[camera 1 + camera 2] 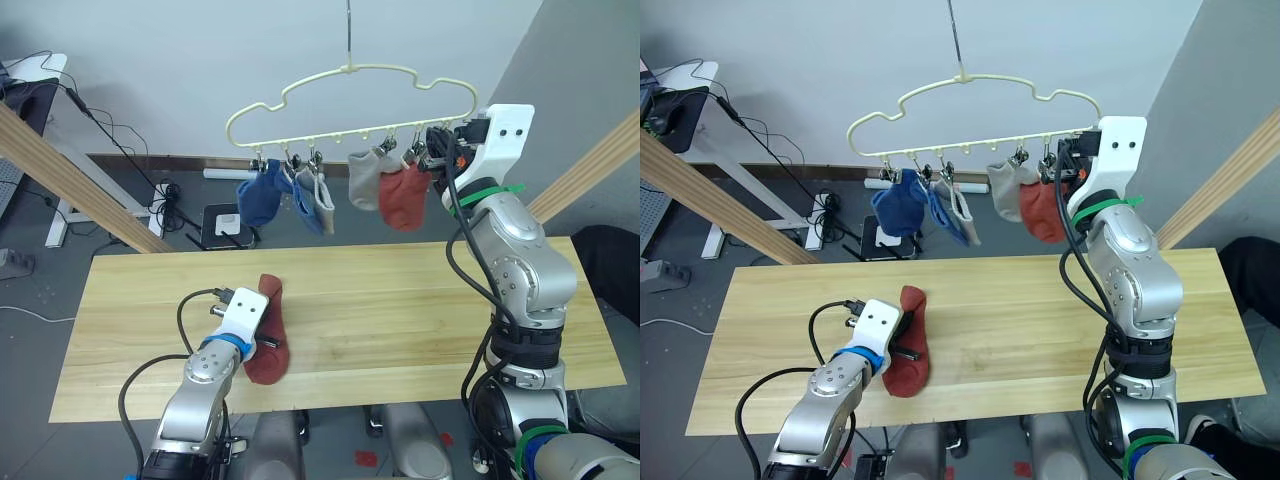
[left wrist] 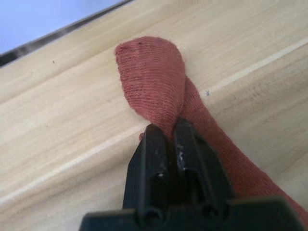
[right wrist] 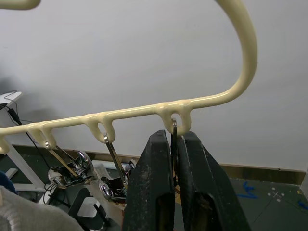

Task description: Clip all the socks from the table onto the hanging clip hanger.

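Lab: floor cables (image 1: 165, 195), bare walls

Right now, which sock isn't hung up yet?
The rust red sock lying on the table, pinched by the left jaws; the others hang from the clip hanger.

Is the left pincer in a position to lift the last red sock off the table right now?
Probably yes: the left pincer is already shut on the red sock lying on the table, with nothing over it.

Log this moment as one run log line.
left gripper: shut on red sock, table | right gripper: shut on end clip, clip hanger | five socks hung
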### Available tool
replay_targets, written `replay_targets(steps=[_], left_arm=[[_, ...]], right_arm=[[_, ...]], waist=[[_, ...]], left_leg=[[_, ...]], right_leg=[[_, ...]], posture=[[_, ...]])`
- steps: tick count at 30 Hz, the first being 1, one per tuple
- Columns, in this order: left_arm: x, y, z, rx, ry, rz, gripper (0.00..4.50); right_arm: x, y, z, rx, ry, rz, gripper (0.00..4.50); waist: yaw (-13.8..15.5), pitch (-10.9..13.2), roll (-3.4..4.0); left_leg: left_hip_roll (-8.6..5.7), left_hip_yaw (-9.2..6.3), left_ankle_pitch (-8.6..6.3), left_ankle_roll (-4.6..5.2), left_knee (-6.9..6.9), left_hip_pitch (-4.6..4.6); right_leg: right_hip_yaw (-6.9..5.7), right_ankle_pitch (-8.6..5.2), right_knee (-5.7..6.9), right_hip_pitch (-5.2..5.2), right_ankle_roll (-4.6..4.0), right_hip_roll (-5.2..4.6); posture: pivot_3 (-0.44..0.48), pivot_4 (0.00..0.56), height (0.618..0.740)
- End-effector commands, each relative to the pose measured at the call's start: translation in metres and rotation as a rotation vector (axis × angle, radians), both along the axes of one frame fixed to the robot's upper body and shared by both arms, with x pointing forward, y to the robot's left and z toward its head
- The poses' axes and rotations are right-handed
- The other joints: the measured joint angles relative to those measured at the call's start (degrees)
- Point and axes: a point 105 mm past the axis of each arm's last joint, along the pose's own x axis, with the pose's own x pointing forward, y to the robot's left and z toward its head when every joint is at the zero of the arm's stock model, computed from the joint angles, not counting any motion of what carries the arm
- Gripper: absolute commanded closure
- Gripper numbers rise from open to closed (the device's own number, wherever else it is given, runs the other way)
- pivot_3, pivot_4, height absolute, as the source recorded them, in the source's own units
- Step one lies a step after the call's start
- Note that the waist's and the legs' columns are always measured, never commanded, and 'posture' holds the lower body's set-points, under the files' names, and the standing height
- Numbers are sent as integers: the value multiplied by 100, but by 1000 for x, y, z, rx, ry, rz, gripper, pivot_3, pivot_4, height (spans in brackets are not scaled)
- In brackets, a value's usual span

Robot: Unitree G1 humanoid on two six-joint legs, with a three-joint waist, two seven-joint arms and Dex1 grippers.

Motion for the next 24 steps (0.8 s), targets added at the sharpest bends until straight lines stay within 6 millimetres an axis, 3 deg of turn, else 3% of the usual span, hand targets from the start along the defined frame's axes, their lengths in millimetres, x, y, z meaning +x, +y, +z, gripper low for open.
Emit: replay_targets(steps=[1,6,11,18,24], left_arm=[[12,-66,46,-140,-147,-348,4478],[2,-138,87,-237,-232,-716,4478],[-4,-184,114,-271,-320,-886,4478],[28,-237,128,-321,-358,-769,4478],[47,-257,138,-319,-412,-676,4478]], right_arm=[[-6,-1,16,13,-58,-2,4500],[-6,-4,18,13,-59,-10,4500],[-6,-4,19,11,-61,-11,4500],[-6,-1,22,8,-65,-6,4500],[-8,-1,24,1,-69,-7,4500]], waist=[[22,0,0],[-21,0,0],[-68,-1,0],[-66,-1,-1],[-128,0,-1]], left_leg=[[0,0,0,0,1,-3],[-5,12,12,-21,4,-14],[2,16,14,-22,-25,-19],[-6,14,8,-7,-25,-31],[-4,14,9,-10,-31,-37]], right_leg=[[-1,0,-1,-1,0,0],[6,5,-34,4,3,-5],[1,4,-63,-2,3,-1],[2,13,-85,0,16,-2],[-2,13,-90,-4,16,-2]], posture=[[-188,352,740],[-207,351,740],[-212,350,740],[-227,345,740],[-242,342,740]])
